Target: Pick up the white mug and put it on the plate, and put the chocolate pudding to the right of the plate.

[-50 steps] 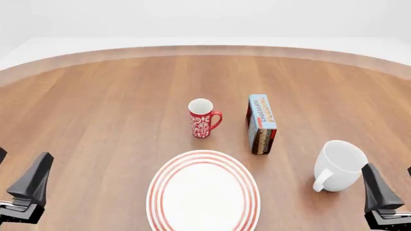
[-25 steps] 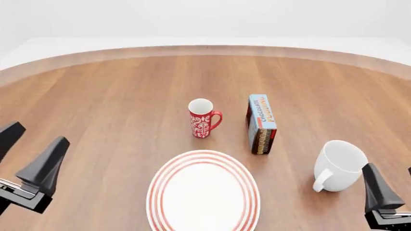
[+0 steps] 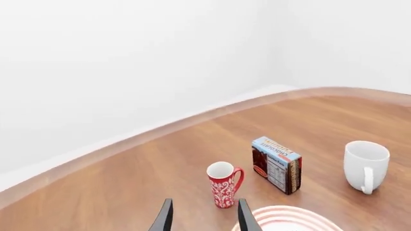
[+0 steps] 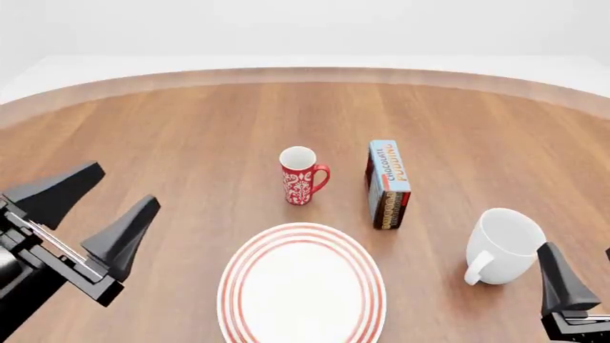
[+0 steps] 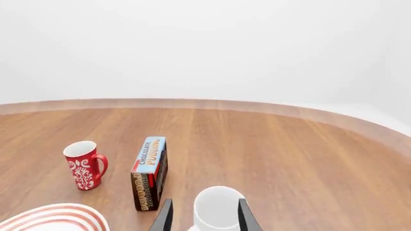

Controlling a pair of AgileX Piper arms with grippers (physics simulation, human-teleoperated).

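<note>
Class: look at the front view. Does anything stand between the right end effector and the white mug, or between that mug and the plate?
Nothing visible does. The right end effector sits just beside the white mug, with no object between them. Only bare table lies between mug and plate; the pudding box stands farther back, off that line.

wood-grain table (image 4: 191, 143), glossy ceramic white mug (image 4: 505, 244)

Bare bench (image 4: 171, 136) lies open along the far edge and whole left side. Red mug (image 4: 300, 175) and chocolate pudding (image 4: 388, 184) stand apart, a lane between them. Plate (image 4: 301, 286) fills near-centre. White mug (image 4: 502, 245) stands clear toward right edge.
</note>
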